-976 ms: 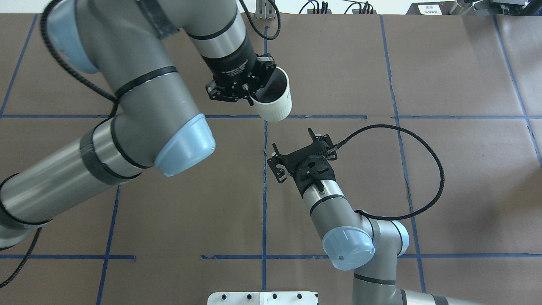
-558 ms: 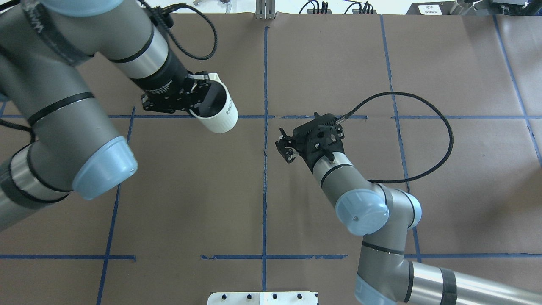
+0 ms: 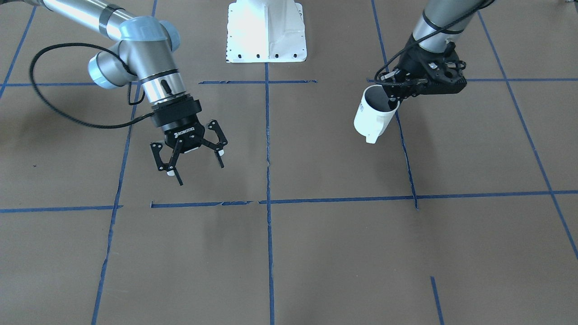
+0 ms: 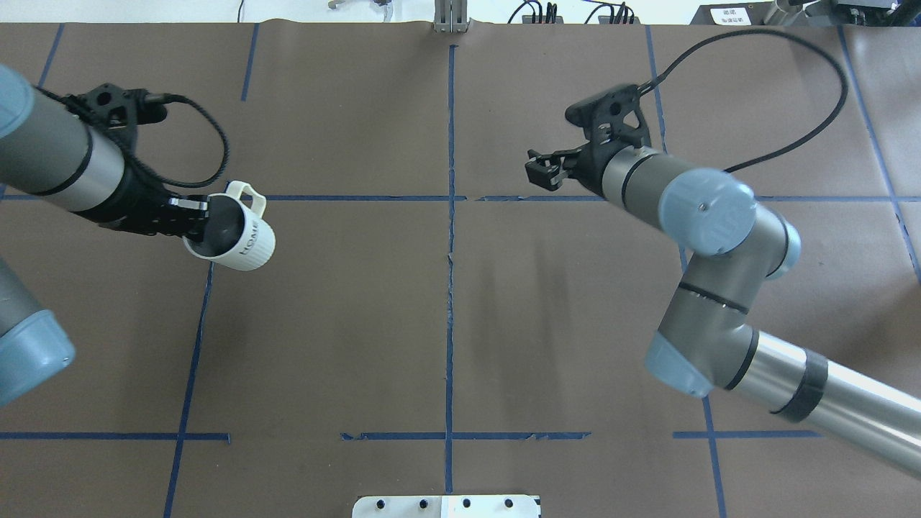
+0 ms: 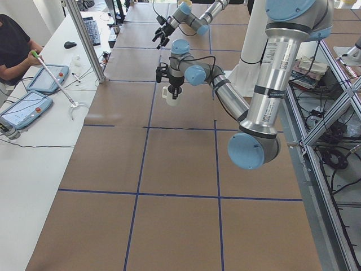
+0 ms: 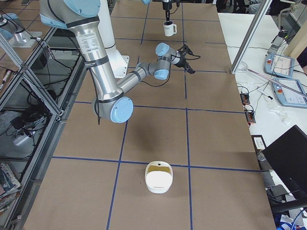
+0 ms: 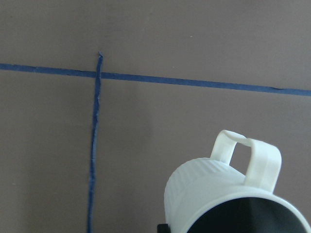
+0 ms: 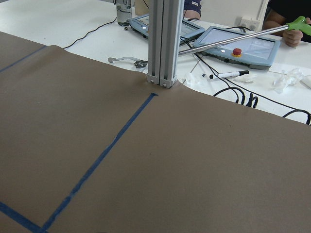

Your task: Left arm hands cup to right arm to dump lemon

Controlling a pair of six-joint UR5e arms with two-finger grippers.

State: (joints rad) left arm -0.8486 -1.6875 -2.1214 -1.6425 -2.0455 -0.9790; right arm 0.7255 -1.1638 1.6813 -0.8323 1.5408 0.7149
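Well apart — cup (image 4: 241, 241) in the left gripper (image 4: 198, 216), right gripper (image 3: 195, 162) spread wide

The left arm (image 4: 50, 162) reached in over the robot's left half of the table (image 4: 360, 324), and its fingers were clamped on the rim of the white cup. The cup hung tilted from that grip, its dark mouth turned toward the gripper. Its loop handle (image 4: 243, 188) was on the side away from the robot, and the "HOME" lettering faced up in the overhead view. What lay inside could not be made out — the interior showed only dark grey. The right arm (image 4: 709, 302) stood over the other half, beyond the central blue tape line (image 4: 450, 288). Both its fingers were splayed, with nothing between them. The two grippers were well apart. Near the table's end on the robot's right, a white container (image 6: 158, 178) sat on the brown paper.
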